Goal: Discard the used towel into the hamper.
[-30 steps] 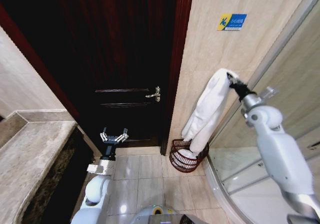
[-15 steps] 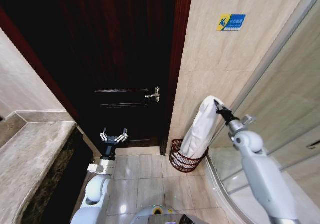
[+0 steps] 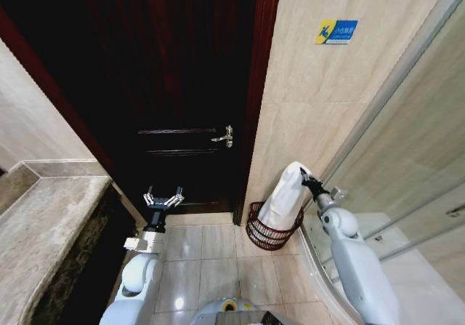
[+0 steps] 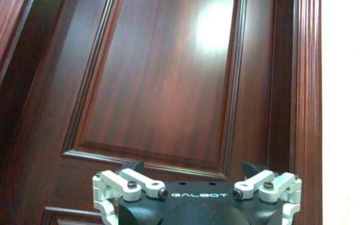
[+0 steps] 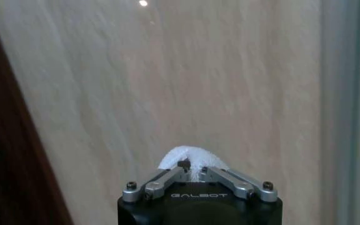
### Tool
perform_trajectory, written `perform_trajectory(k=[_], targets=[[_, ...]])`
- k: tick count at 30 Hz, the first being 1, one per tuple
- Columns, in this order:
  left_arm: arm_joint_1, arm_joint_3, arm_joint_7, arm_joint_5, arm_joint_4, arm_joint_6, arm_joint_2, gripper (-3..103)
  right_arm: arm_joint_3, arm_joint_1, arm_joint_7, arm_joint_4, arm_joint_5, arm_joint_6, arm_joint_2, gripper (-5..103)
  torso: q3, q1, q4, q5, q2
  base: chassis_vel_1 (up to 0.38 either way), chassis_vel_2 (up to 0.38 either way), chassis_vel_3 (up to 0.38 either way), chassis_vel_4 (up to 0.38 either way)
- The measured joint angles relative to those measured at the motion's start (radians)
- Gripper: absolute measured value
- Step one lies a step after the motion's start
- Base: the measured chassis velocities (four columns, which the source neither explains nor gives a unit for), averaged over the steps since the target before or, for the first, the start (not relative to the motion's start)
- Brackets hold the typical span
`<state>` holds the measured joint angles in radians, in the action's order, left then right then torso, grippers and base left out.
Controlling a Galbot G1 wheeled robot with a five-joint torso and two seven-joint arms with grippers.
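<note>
Bathroom corner | right gripper (image 3: pixel 304 176) pinches towel (image 3: pixel 282 198) over hamper (image 3: pixel 269 228)

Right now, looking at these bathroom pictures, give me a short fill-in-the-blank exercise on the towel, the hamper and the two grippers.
1. The right gripper is shut on the white ____.
2. The towel hangs with its lower end inside the ____.
3. The hamper stands on the floor beside the dark wooden ____.
4. The left gripper, in front of the door, has its jaws ____.

Missing words: towel, hamper, door, open

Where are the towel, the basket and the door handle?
towel (image 3: pixel 285 194), head view, middle of the hanging white cloth.
hamper (image 3: pixel 259 236), head view, left ribbed wall.
door handle (image 3: pixel 224 137), head view, metal lever.
</note>
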<state>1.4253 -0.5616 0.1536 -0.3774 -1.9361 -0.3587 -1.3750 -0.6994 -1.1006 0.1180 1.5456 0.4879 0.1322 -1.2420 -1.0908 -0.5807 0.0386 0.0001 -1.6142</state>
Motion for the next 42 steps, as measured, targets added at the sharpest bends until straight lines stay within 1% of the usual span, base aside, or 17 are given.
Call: perform_trajectory(k=[2,3,4,7,9,11,12,15,20,24,27,31,35,36,38,39,42], targets=[[-0.001,0.002,0.0,0.0,0.0,0.001,-0.002,100,-0.001,0.0,-0.019,-0.022,-0.016,-0.014,-0.009,2,0.0,0.0,0.0,0.0,0.0,0.0,0.0,0.0,0.0],[0.0,0.003,0.0,0.001,0.0,0.002,-0.005,100,-0.002,0.0,-0.051,-0.054,-0.047,-0.046,-0.018,2,0.0,0.0,0.0001,-0.0001,0.0,0.0,0.0,0.0,0.0],[0.002,0.004,0.0,0.002,0.0,0.003,-0.006,100,-0.001,0.0,-0.063,-0.074,-0.067,-0.07,-0.023,2,0.0,0.0,0.0001,0.0002,0.0,0.0,0.0,0.0,0.0],[0.007,0.004,0.0,0.007,0.007,0.001,-0.011,100,-0.001,-0.007,-0.068,-0.091,-0.089,-0.093,-0.036,2,0.0,0.0,0.0,-0.0004,0.0,0.0,0.0,0.0,0.0],[0.01,0.004,0.0,0.011,0.01,-0.002,-0.014,100,0.0,-0.017,-0.063,-0.092,-0.089,-0.094,-0.044,2,0.0,0.0,0.0001,-0.0004,0.0,0.0,0.0,0.0,0.0],[0.015,0.005,0.0,0.014,0.016,-0.005,-0.019,100,0.001,-0.038,-0.024,-0.1,-0.094,-0.095,-0.065,2,0.0,0.0,0.0001,-0.0002,0.0,0.0,0.0,0.0,0.0],[0.015,0.005,0.0,0.014,0.016,-0.005,-0.019,100,0.001,-0.038,-0.024,-0.1,-0.094,-0.095,-0.065,2,0.0,0.0,0.0001,-0.0002,0.0,0.0,0.0,0.0,0.0],[0.018,0.006,0.004,0.018,0.025,-0.011,-0.025,100,0.001,-0.062,0.019,-0.123,-0.099,-0.097,-0.095,2,0.0,0.0,0.0,-0.0002,0.0,0.0,0.0,0.0,0.0],[0.024,0.007,0.008,0.024,0.027,-0.012,-0.03,100,0.0,-0.064,0.026,-0.151,-0.088,-0.104,-0.116,2,0.0,0.0,0.0001,0.0,0.0,0.0,0.0,0.0,0.0],[0.03,0.009,0.008,0.029,0.034,-0.014,-0.034,100,-0.003,-0.066,0.032,-0.157,-0.073,-0.11,-0.124,2,0.006,0.006,0.0001,-0.0003,0.012,0.0,0.0,0.0,0.0],[0.03,0.012,0.008,0.031,0.043,-0.021,-0.034,100,-0.006,-0.06,0.034,-0.166,-0.066,-0.124,-0.13,2,0.019,0.018,0.0,-0.0002,0.037,0.0,0.0,0.0,0.0],[0.03,0.014,0.008,0.031,0.047,-0.024,-0.034,100,-0.007,-0.045,0.033,-0.179,-0.063,-0.135,-0.131,2,0.029,0.026,0.0,0.0,0.055,0.0,0.0,0.0,0.0],[0.036,0.015,0.009,0.032,0.049,-0.03,-0.035,100,-0.007,-0.001,0.023,-0.192,-0.041,-0.165,-0.123,2,0.049,0.044,0.0001,0.0,0.094,0.0,0.0,0.0,0.0],[0.036,0.015,0.009,0.032,0.049,-0.03,-0.035,100,-0.007,-0.001,0.023,-0.192,-0.041,-0.165,-0.123,2,0.049,0.044,0.0001,0.0,0.094,0.0,0.0,0.0,0.0],[0.039,0.014,0.01,0.032,0.051,-0.034,-0.035,100,-0.005,0.009,0.02,-0.184,-0.021,-0.191,-0.116,2,0.059,0.054,0.0001,0.0,0.113,0.0,0.0,0.0,0.0],[0.039,0.014,0.01,0.032,0.051,-0.034,-0.035,100,-0.005,0.009,0.02,-0.184,-0.021,-0.191,-0.116,2,0.059,0.054,0.0001,0.0,0.113,0.0,0.0,0.0,0.0],[0.041,0.014,0.013,0.033,0.058,-0.04,-0.037,100,-0.006,0.007,0.019,-0.169,-0.015,-0.182,-0.109,2,0.073,0.067,0.0001,-0.0003,0.141,0.0,0.0,0.0,0.0]])
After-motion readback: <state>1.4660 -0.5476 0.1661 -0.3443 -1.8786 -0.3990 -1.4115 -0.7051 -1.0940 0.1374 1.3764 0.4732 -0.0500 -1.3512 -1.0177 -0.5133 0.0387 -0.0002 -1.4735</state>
